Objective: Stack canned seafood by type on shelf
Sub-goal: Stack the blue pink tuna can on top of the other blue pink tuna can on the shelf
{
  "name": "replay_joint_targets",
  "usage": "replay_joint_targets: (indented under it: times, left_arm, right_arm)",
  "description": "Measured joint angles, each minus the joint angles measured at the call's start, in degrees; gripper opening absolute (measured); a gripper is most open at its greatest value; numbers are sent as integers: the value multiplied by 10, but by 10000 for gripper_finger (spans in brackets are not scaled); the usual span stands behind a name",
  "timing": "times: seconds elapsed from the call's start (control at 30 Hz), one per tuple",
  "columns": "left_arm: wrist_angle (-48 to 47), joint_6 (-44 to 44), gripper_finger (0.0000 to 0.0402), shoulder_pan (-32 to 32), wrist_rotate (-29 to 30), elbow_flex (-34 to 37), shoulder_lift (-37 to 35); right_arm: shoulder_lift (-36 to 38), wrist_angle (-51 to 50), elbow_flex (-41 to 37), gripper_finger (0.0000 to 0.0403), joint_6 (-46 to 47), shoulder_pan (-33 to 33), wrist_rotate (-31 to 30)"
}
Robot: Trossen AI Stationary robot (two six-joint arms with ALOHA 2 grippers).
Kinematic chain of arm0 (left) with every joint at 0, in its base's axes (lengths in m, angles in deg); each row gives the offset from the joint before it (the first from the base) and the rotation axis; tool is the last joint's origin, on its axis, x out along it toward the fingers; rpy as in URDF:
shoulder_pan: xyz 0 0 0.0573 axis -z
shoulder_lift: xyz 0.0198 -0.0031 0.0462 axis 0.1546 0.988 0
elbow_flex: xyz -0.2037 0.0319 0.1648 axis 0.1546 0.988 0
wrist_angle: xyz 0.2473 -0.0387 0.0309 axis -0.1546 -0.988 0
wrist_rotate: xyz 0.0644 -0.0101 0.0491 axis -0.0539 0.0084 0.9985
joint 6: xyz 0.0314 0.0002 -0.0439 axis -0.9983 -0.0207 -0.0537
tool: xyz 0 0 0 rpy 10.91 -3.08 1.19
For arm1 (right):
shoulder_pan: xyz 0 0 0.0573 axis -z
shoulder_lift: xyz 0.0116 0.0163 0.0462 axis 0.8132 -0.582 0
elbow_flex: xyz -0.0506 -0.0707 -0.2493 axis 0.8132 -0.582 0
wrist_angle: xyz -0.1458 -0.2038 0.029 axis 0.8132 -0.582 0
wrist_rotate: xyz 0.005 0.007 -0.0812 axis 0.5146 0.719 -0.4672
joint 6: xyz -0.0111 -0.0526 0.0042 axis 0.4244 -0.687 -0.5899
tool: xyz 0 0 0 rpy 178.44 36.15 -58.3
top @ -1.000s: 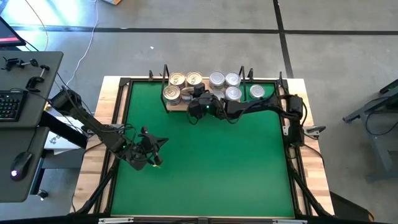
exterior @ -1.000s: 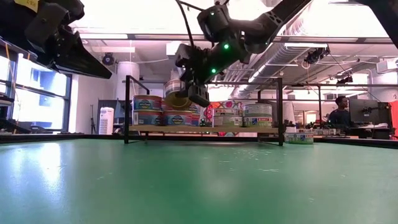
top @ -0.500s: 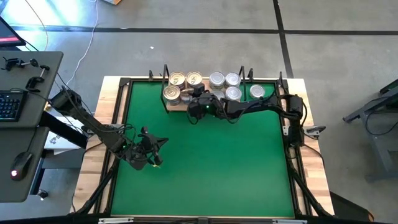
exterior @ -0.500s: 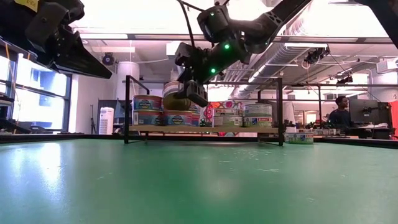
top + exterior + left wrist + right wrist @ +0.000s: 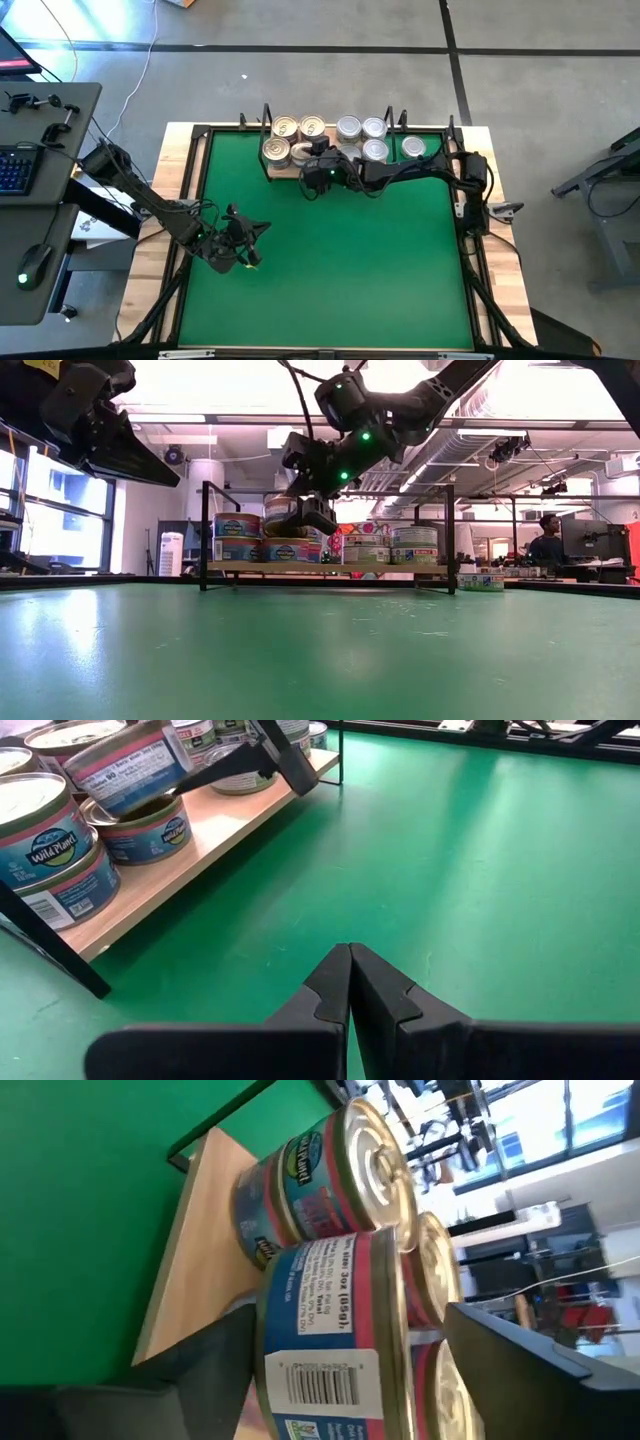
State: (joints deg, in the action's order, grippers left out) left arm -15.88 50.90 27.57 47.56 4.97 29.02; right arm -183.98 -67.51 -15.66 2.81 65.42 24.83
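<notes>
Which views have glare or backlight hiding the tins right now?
Low view: bright ceiling and window light behind the shelf leaves the right gripper dark, though the tins stay readable. Right wrist view: bright windows wash out the background behind the gold lids. High view: evenly lit.

High view looks straight down; low view looks level; both wrist views share the shelf [image 5: 215, 830].

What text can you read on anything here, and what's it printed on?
"Wild Planet": tin at the shelf end, left wrist view; also tin at the far shelf end, right wrist view.
"size: 3oz (85g)": tin between the right gripper fingers, with a barcode whose digits are too small.
Most other tin labels: too blurred to read.
</notes>
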Motion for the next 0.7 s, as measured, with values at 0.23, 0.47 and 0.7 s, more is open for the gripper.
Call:
replay_joint_targets:
  times: [0.23, 0.47, 0.7]
  left_arm:
    - [0, 0, 0, 0, 0, 0, 0]
    - [-1, 6, 0, 0, -1, 0, 0]
    - [-1, 6, 0, 0, -4, 0, 0]
  right_arm:
    - [0, -60, 30, 319, 24, 0, 23]
    - [0, -79, 56, 319, 44, 8, 10]
    - [0, -128, 59, 319, 50, 10, 26]
